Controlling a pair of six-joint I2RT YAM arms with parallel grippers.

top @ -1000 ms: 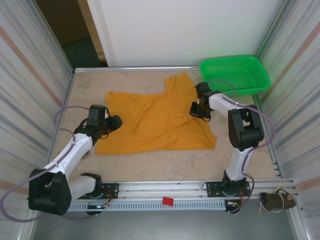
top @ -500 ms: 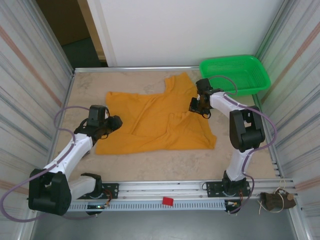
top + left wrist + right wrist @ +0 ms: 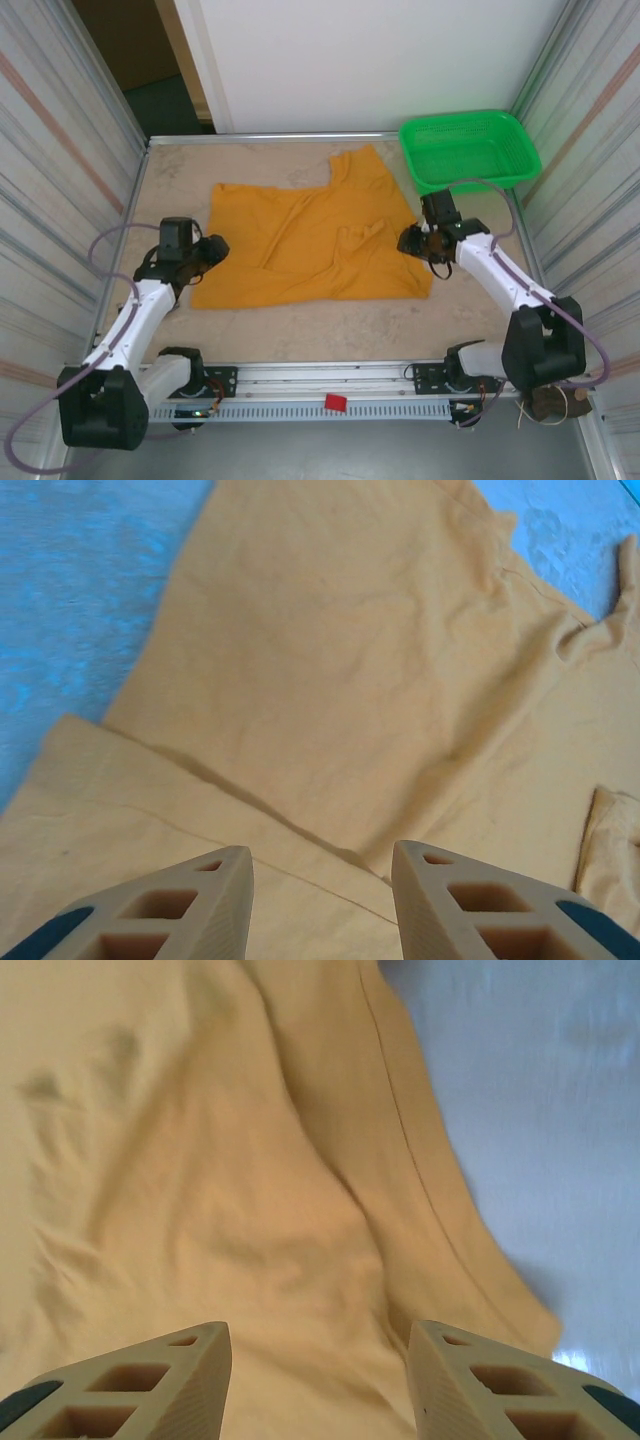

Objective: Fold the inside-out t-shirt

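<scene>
- I see the t-shirt (image 3: pixel 310 245) lying rumpled on the tabletop (image 3: pixel 300 335), plain mustard-orange.
- The left hand (image 3: pixel 212 250) and right hand (image 3: pixel 408 241) both gape, empty.
- I can't tell which side faces up.

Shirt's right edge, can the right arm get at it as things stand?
Probably yes. The right hand hangs open just over that edge of the shirt, and nothing lies between them.

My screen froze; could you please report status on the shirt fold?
Left gripper open over t-shirt, left edge; right gripper open at right edge. Cloth spread out, rumpled. Green basket apart, nothing blocking.
</scene>
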